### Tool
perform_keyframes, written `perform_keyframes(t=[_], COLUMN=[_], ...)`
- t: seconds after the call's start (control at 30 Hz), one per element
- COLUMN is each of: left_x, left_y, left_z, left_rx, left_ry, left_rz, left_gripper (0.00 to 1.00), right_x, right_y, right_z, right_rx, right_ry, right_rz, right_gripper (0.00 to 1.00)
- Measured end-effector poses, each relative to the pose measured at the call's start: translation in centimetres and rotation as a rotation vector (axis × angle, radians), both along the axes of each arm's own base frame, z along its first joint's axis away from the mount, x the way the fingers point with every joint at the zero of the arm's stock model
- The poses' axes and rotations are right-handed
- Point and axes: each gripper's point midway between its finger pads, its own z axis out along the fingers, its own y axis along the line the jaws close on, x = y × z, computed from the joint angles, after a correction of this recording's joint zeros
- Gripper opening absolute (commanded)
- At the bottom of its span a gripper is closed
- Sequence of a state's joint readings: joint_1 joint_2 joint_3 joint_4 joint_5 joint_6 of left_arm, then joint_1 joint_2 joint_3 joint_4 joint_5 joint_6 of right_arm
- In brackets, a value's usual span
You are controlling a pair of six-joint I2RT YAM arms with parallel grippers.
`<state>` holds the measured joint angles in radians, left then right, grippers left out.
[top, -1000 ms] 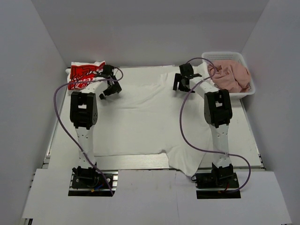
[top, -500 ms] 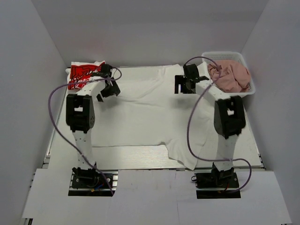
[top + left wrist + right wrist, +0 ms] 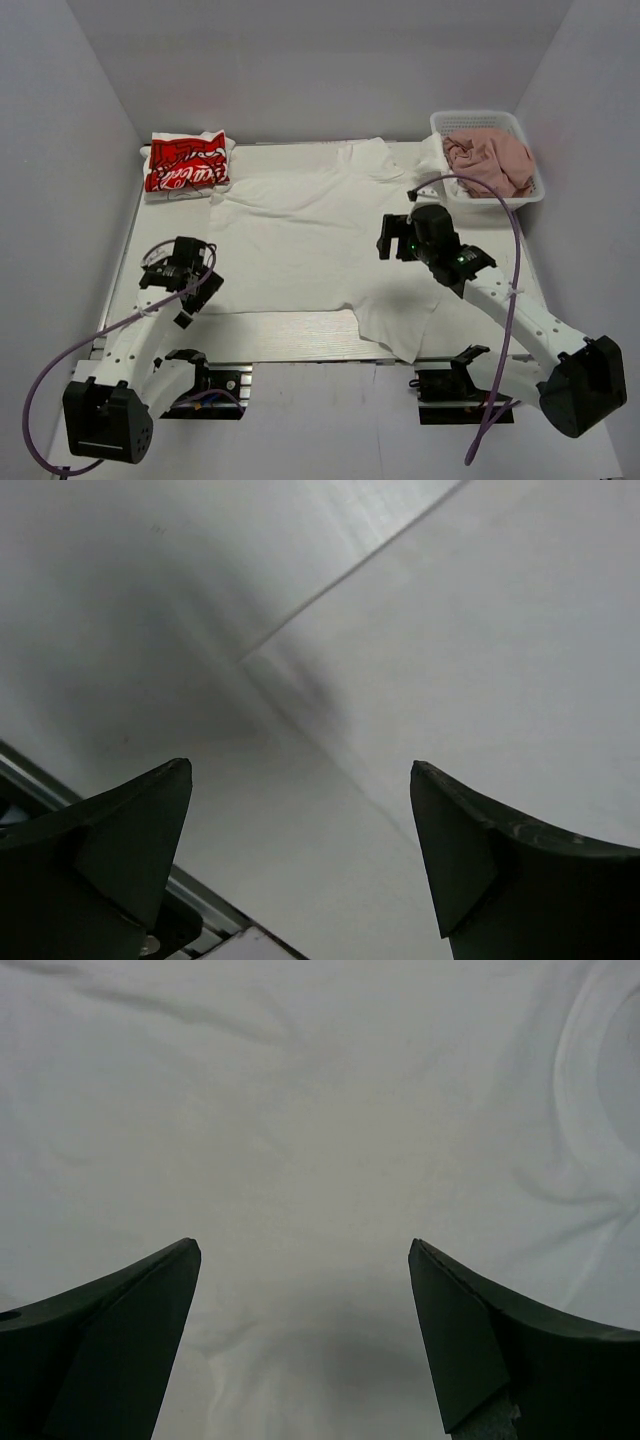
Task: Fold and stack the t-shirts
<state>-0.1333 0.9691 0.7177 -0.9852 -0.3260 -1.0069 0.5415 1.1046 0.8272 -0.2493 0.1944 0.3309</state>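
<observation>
Under the wide-apart, empty right fingers (image 3: 100, 1340), the large white t-shirt (image 3: 300, 230); left fingers (image 3: 100, 850) likewise, near its edge.

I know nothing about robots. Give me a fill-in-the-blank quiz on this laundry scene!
The pink shirt lies in the white ____. The red-printed shirt lies neatly ____ at the table's far left corner. The left tool and the right tool both stand ____, holding nothing.
Missing: basket; folded; open.
</observation>
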Motion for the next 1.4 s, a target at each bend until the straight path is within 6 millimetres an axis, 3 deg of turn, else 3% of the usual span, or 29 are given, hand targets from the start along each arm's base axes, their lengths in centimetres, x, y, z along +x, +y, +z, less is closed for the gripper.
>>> perform_keyframes(t=[0.07, 0.17, 0.43, 0.63, 0.67, 0.7, 0.77, 0.8, 0.9, 1.03, 1.4], left_x=[-1.8, -2.6, -2.8, -1.6, -1.5, -1.4, -1.2, -1.1, -0.6, 0.2, 0.4], left_y=[0.1, 0.1, 0.2, 0.4, 0.5, 0.7, 0.9, 1.0, 1.2, 1.2, 1.2], left_z=[-1.6, -2.5, -5.9, -7.1, -7.2, -7.5, -7.5, -7.5, -7.6, -7.5, -7.5], left_rx=[-0.007, -0.019, -0.019, -0.012, -0.007, -0.001, 0.005, 0.008, 0.01, 0.003, 0.004], left_ry=[0.053, 0.074, 0.15, 0.147, 0.148, 0.147, 0.141, 0.136, 0.117, 0.087, 0.078], left_rz=[0.028, 0.059, 0.154, 0.187, 0.195, 0.201, 0.214, 0.216, 0.231, 0.24, 0.222], left_gripper=[1.0, 1.0, 1.0, 0.95, 0.92, 0.8, 0.66, 0.51, 0.24, 0.0, 0.0], right_x=[-1.4, -3.2, -5.6, -7.5, -7.8, -8.2, -9.1, -9.4, -10.6, -12.1, -18.3], right_y=[-0.7, -1.8, -3.5, -3.9, -3.8, -3.7, -3.4, -3.3, -2.8, -2.4, -0.1], right_z=[-1.7, -2.9, -4.3, -6.6, -7.0, -7.3, -7.8, -8.1, -8.7, -9.6, -13.2], right_rx=[-0.029, -0.044, -0.049, -0.091, -0.096, -0.098, -0.103, -0.104, -0.111, -0.14, -0.23], right_ry=[0.049, 0.087, 0.132, 0.211, 0.224, 0.238, 0.266, 0.276, 0.309, 0.367, 0.594], right_rz=[-0.007, -0.027, -0.065, -0.05, -0.04, -0.027, -0.001, 0.008, 0.035, 0.066, 0.185], right_gripper=[0.9, 0.9, 0.9, 0.9, 0.9, 0.9, 0.9, 0.9, 0.9, 0.9, 0.9])
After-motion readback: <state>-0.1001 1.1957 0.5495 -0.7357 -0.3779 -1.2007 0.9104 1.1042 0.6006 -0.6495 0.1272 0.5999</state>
